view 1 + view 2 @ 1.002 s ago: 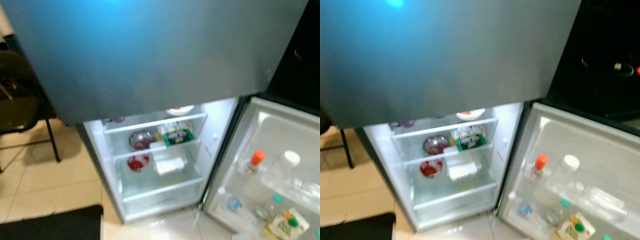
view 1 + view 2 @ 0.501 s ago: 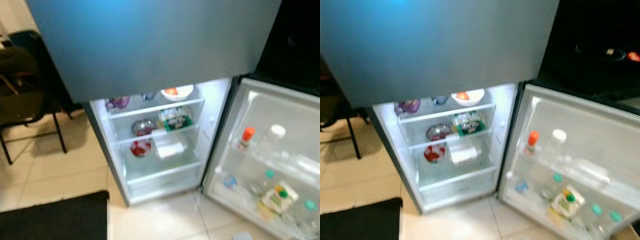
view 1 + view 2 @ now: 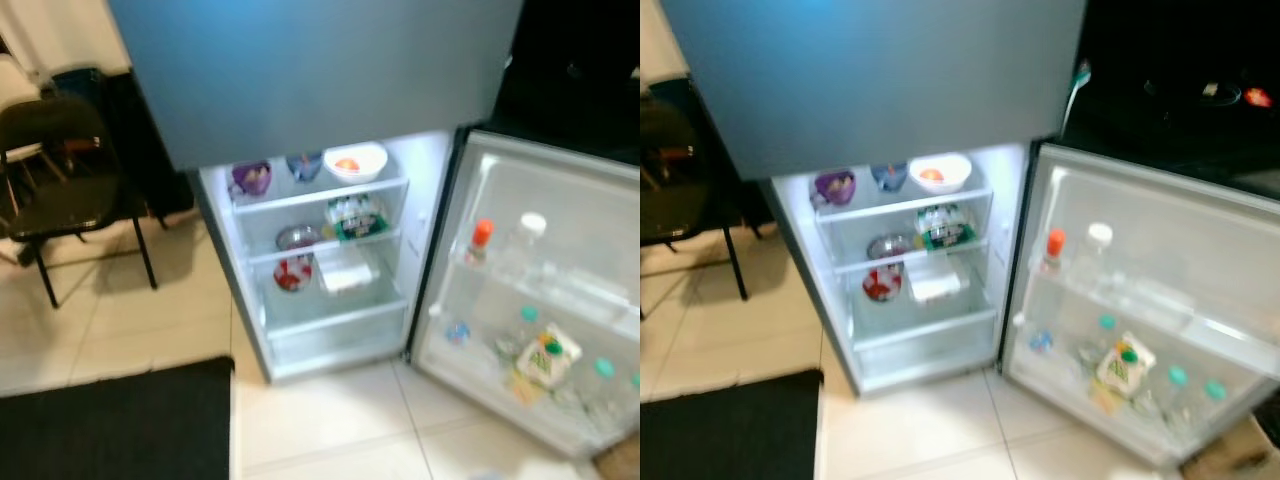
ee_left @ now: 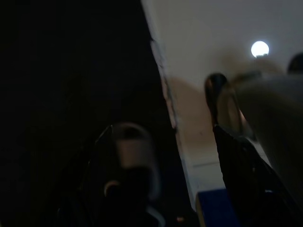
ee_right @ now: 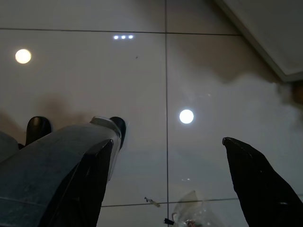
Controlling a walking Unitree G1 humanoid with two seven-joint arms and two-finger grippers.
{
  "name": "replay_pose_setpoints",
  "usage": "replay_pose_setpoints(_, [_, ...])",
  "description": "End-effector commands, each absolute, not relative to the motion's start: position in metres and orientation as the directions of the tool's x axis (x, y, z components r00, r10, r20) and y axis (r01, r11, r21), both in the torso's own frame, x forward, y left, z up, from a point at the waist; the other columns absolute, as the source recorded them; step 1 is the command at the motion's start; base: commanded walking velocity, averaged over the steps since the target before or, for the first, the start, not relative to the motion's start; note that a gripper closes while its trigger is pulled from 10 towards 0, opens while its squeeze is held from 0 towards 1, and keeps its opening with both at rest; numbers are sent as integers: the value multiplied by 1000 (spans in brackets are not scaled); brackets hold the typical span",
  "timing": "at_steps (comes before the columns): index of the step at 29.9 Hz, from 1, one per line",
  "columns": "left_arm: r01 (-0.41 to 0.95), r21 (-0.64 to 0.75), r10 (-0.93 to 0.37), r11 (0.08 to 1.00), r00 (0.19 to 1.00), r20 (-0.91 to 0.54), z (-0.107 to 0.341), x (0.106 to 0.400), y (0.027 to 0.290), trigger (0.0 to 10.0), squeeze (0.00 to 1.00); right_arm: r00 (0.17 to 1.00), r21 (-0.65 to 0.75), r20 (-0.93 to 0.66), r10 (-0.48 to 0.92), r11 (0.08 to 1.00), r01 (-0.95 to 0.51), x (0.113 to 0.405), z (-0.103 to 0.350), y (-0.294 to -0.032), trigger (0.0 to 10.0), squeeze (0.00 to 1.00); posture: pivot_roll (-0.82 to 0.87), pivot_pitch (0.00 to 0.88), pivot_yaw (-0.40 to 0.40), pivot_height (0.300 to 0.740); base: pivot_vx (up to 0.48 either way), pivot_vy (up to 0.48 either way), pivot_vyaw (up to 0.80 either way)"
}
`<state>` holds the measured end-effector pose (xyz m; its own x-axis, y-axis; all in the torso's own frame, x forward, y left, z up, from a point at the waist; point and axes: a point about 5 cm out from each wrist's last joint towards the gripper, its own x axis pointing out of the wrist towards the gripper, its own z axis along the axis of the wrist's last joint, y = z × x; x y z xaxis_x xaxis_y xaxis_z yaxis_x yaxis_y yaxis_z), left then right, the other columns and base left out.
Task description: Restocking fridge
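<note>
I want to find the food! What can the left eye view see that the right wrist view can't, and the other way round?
The left eye view has the open fridge, a white bowl on its lit top shelf, an orange-capped bottle in the door, a black chair and a black mat. The right wrist view has the right gripper, fingers spread open, above shiny tiles with round light reflections. Both show the pale tiled floor.

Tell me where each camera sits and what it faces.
Left eye, on the head: looks down at the open white-lit fridge compartment.
Right eye: same scene, open door shelves more central.
Left wrist: dark view past the left gripper toward pale floor.
Right wrist: past the open right gripper at glossy tiled floor.
Both wrist views share the floor.
</note>
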<state>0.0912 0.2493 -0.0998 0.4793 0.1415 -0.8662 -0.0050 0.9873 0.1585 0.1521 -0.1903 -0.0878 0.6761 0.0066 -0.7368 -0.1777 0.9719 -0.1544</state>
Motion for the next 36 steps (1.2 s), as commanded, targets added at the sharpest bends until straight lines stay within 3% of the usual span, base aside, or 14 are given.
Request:
replay_pose_setpoints(1, [-6,173,156,985,469,-869,-99,89,254,10000,0,638,-134,-770,21,972,-193,140,-94,-185,10000,0,-83,90,34,740,0,0,0])
replay_pose_setpoints(8, [-8,171,154,985,476,-866,-99,91,254,10000,0,643,-137,-765,17,972,-190,141,-93,-186,10000,0,-82,92,34,740,0,0,0])
replay_pose_setpoints(20, [-7,173,154,985,498,-853,-97,96,254,10000,0,733,-137,-680,3,982,-132,167,-80,-187,10000,0,-83,96,35,740,0,0,0])
replay_pose_setpoints(36, [1,189,161,982,516,-841,-95,101,254,10000,0,718,-131,-696,8,982,-138,161,-83,-185,10000,0,-82,97,36,740,0,-405,0])
